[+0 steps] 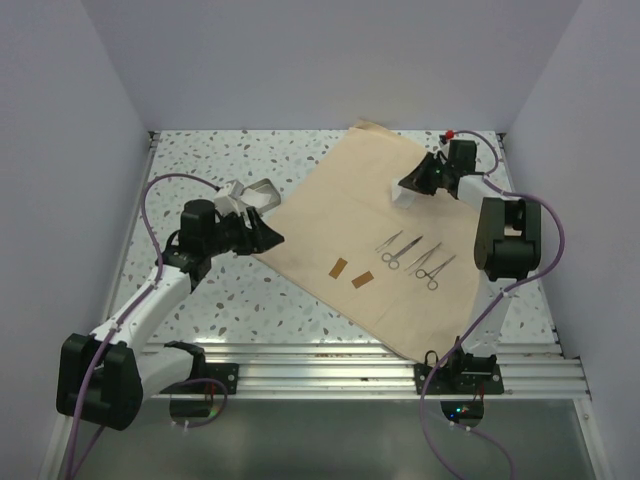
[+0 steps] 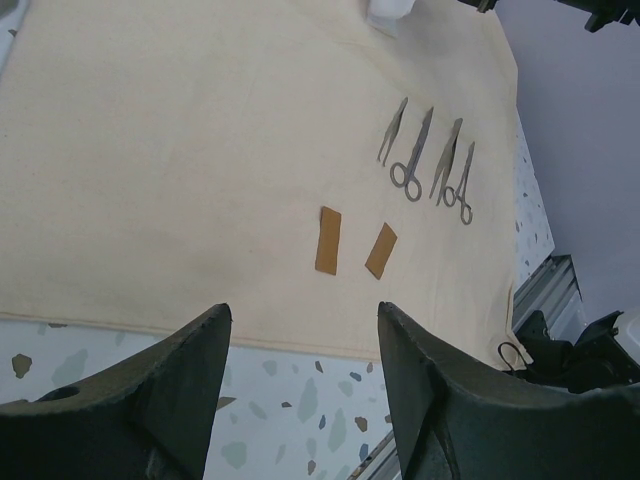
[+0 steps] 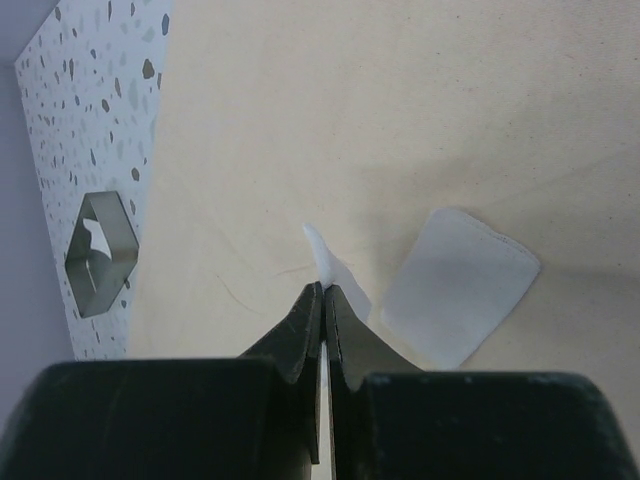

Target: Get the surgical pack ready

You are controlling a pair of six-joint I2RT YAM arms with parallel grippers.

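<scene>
Pinching a thin white piece [image 3: 318, 248] edge-on, the right gripper [image 3: 322, 290] has its fingers pressed together on it, held over the far part of the cloth [image 3: 400, 120]. What the piece is, gauze or paper, I cannot tell. A second white square [image 3: 460, 288] lies flat on the cloth just beside it.

Left gripper [image 2: 302, 312]: fingers apart, nothing between them, hanging over the cloth's left edge where it meets the speckled table [image 1: 200, 160].

Surgical pack: not yet a bundle. The cloth is spread flat and cornerwise across the table. Four silver instruments [image 2: 430, 165] lie in a row on it, toward the right arm. Two small brown tags [image 2: 328, 240] lie near them, apart from each other. The steel tray [image 3: 127, 240] sits off the cloth on bare table, by the left arm.

Step in hand, as I judge it: laying out contents, with folding not begun. The next move likely calls for lowering the white piece flat onto the cloth near its twin and letting go cleanly, so it does not drag or cling. The tray probably still has to come onto the cloth before any wrapping.
</scene>
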